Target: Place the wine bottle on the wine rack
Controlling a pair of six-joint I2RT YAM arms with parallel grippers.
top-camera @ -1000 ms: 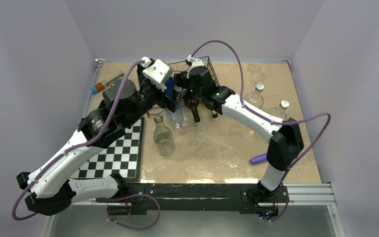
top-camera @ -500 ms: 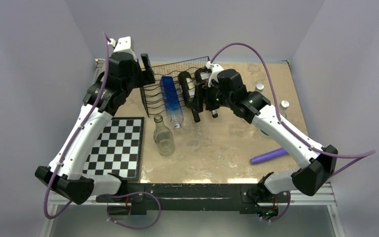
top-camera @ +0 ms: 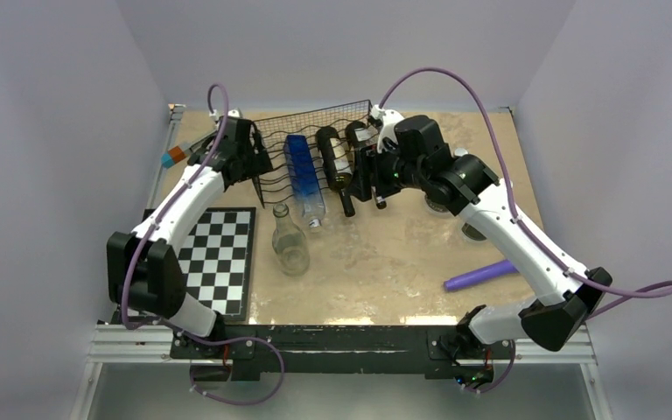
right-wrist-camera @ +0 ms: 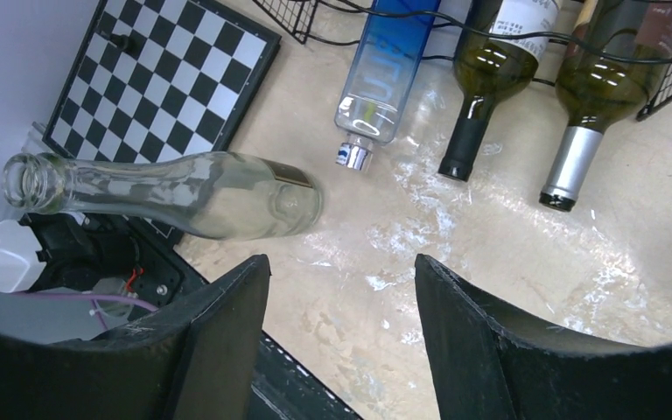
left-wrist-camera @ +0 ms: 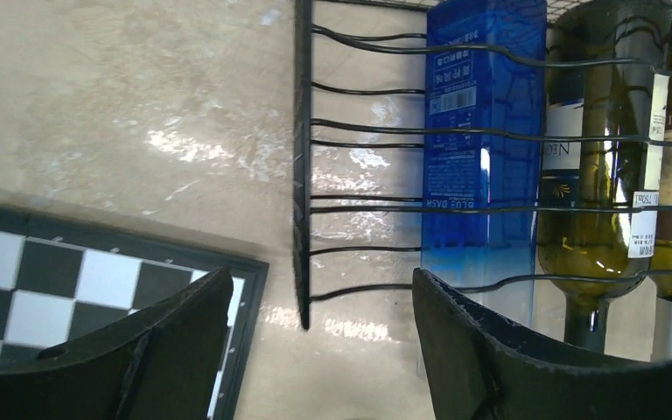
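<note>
The black wire wine rack [top-camera: 315,131] stands at the back of the table. In it lie a blue bottle [top-camera: 302,171] and two green wine bottles, necks toward me: one with a black neck [top-camera: 336,162] and one with a silver neck [right-wrist-camera: 593,83]. My left gripper [top-camera: 254,162] hangs open at the rack's left end, with the rack's side panel [left-wrist-camera: 302,175] showing beyond its empty jaws [left-wrist-camera: 322,280]. My right gripper [top-camera: 369,173] is open and empty just in front of the rack's right end, partly covering the silver-necked bottle. From the right wrist, bare tabletop shows between its jaws [right-wrist-camera: 339,262].
A clear glass bottle [top-camera: 290,241] stands upright in front of the rack. A chessboard [top-camera: 214,262] lies at the front left, a purple stick [top-camera: 481,274] at the front right, a marker [top-camera: 175,156] at the back left. Glassware [top-camera: 475,233] sits under the right arm.
Both grippers were over the rack a second ago. The left arm swung left and came down at the rack's left end. The right arm drew off to the right. Both jaws narrowed.
</note>
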